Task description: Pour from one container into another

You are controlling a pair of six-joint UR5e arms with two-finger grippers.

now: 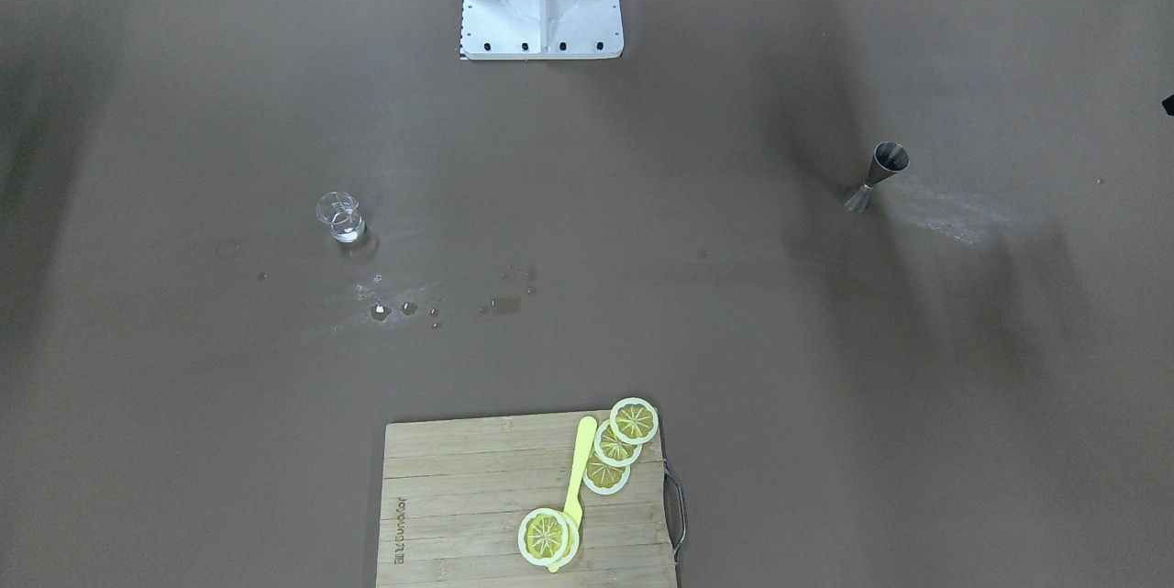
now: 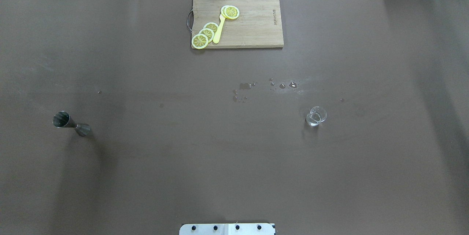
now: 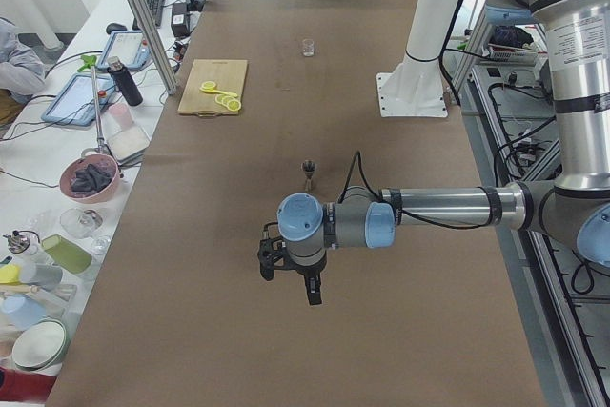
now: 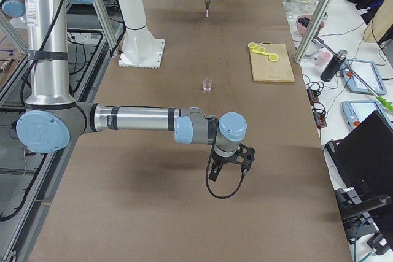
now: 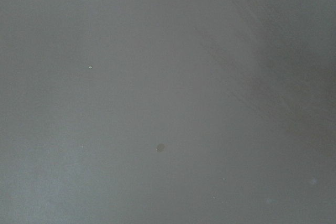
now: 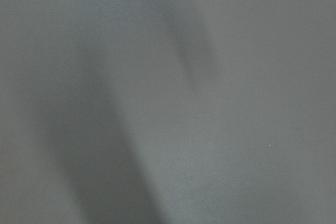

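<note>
Beaker well apart from right gripper, jaws unclear

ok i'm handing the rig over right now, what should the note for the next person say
Left end effector: hangs over the bare table at the robot's left end, holding nothing. Open or shut cannot be told.
Right end effector: the same at the right end, holding nothing.
Small glass: upright on the robot's right half.
Metal jigger: upright on the left half, far from the glass.
Done: nothing gripped yet. A few wet drops lie beyond the glass.
Left: grip the glass, carry it to the jigger, pour.
</note>
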